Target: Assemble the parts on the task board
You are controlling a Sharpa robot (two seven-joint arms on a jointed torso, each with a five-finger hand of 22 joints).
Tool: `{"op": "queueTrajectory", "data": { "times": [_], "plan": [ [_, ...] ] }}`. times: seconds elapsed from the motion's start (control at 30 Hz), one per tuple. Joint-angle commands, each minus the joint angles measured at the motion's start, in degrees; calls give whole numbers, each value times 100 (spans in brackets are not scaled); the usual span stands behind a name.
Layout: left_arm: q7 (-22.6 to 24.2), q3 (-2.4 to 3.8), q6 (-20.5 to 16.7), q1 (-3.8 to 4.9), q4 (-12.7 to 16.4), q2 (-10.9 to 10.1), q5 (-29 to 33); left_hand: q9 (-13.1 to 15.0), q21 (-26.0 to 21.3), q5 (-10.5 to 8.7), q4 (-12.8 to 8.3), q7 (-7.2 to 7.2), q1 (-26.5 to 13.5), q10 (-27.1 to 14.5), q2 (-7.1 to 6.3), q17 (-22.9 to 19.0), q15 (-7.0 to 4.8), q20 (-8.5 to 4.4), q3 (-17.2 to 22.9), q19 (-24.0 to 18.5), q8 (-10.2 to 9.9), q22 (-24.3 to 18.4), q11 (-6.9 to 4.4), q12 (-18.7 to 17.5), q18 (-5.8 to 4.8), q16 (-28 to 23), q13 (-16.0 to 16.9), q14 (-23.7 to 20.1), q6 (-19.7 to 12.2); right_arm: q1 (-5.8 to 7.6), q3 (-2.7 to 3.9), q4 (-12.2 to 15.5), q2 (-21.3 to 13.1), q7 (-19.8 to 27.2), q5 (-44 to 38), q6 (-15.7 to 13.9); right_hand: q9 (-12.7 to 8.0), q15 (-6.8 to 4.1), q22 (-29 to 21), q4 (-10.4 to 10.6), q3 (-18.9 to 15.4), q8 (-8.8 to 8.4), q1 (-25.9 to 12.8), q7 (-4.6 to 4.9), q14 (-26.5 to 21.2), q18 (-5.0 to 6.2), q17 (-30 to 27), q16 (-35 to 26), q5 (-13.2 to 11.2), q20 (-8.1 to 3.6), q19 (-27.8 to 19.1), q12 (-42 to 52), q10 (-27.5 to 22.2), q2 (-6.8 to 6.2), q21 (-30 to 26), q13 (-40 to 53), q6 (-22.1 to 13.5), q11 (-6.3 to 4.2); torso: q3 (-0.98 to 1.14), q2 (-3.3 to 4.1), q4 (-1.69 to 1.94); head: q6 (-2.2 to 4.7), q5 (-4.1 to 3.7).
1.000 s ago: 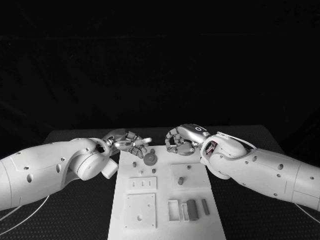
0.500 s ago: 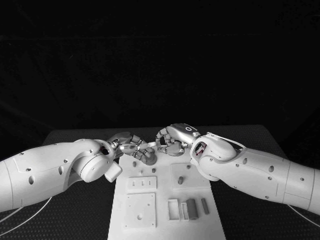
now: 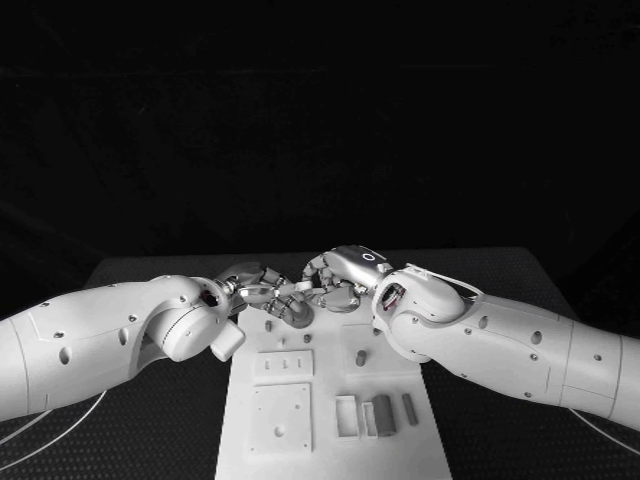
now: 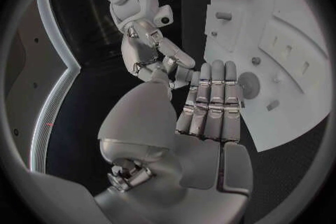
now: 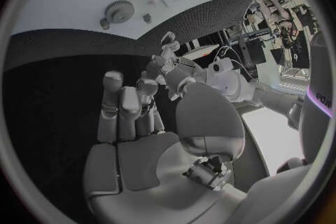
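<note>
The white task board (image 3: 335, 455) lies lengthwise in the middle of the table. My left hand (image 3: 267, 293) and right hand (image 3: 333, 279) meet fingertip to fingertip just above its far end. In the left wrist view my left hand (image 4: 210, 103) has its fingers stretched out side by side, and my right hand (image 4: 148, 45) reaches to their tips. I see a small white piece held between the hands' fingertips. The grey gear (image 4: 248, 85) lies flat on the board just beyond the left fingers, with small pegs (image 4: 273, 105) beside it. The gear (image 5: 120, 10) also appears past my right hand (image 5: 129, 109).
Nearer on the board sit a slotted white plate (image 3: 284, 367), a larger square plate (image 3: 280, 420), a short peg (image 3: 359, 358) and grey bars (image 3: 385, 416) next to white blocks (image 3: 348, 418). Black table (image 3: 147, 430) flanks the board on both sides under my forearms.
Both hands have closed in on each other over the far end of the board: the right moved left, the left moved right. In the head view they now cover the gear.
</note>
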Motion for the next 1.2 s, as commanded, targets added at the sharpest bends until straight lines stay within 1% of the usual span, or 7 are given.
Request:
{"op": "queueTrajectory", "data": {
  "times": [0.03, 0.2, 0.43, 0.63, 0.87, 1.2],
  "plan": [
    [43, 0, -33, 2, 10, 30, 88, -7, -36, -25, -6, -4, 74, -45, -14, 13, -30, -18, -41, -17, -37, 11, -16, -8, 62, -44, 12, -9, 25, -4, 2, 18, 14, -5, -69, 22, 8, -33, 78, 18, -29, 0, -13, 172, 26, 73, -7, -2, 2, -7, 19, 24, 32, -27, 34, -8, 207, -6, 2, 0, 5, -7, 16],
    [46, -5, -15, 2, 39, 44, 88, -6, -37, -25, -7, -5, 124, -46, 6, 25, -29, -17, -69, -16, -43, 19, -16, -9, 62, -53, 28, -5, 32, -4, 2, 13, 34, -8, -68, 38, 10, -33, 77, 17, -28, -2, -16, 171, 30, 73, -9, -4, 2, -8, 21, 23, 33, -26, 33, -10, 208, -6, -8, -1, 3, -20, 24],
    [88, -6, -82, 2, 64, 48, 132, 1, -33, -25, -10, -13, 303, -35, 53, 56, -35, -19, -101, -3, -46, 39, -23, -5, 64, -65, 67, 19, 61, -5, 0, -23, 87, -9, -62, 69, 11, -34, 75, 16, -24, -5, -18, 170, 33, 73, -11, -7, 2, -10, 23, 22, 35, -20, 31, -12, 211, -7, -10, -1, 0, -31, 27],
    [113, -6, -120, 2, 74, 52, 224, 10, -26, -24, -13, -24, 509, -13, 171, 92, -45, -27, -115, 19, -46, 62, -34, 4, 64, -70, 108, 53, 94, -22, -12, -60, 135, -1, -31, 94, 12, -34, 74, 16, -25, -6, -22, 170, 35, 73, -13, -8, 2, -11, 25, 21, 37, -20, 31, -13, 212, -8, -10, -3, 9, -40, 24],
    [125, -6, -155, 2, 69, 45, 278, 16, -30, -24, -12, -28, 650, -11, 321, 122, -48, -31, -169, 22, -55, 79, -36, 0, 58, -86, 140, 66, 110, -45, -22, -73, 161, 4, -12, 108, 13, -35, 73, 17, -25, -8, -28, 170, 38, 73, -14, -10, 2, -12, 26, 21, 38, -17, 30, -15, 214, -8, -10, -2, 5, -46, 31],
    [60, -6, -118, 2, 53, 28, 281, 24, -29, -24, -13, -35, 707, 1, 385, 147, -53, -36, -247, 33, -56, 95, -41, 1, 57, -96, 169, 84, 133, -54, -22, -66, 142, -16, -18, 62, 15, -36, 71, 15, -22, -11, -32, 168, 42, 73, -17, -14, 2, -13, 28, 19, 40, -12, 28, -17, 218, -9, -5, -1, 3, -49, 37]
  ]
}}
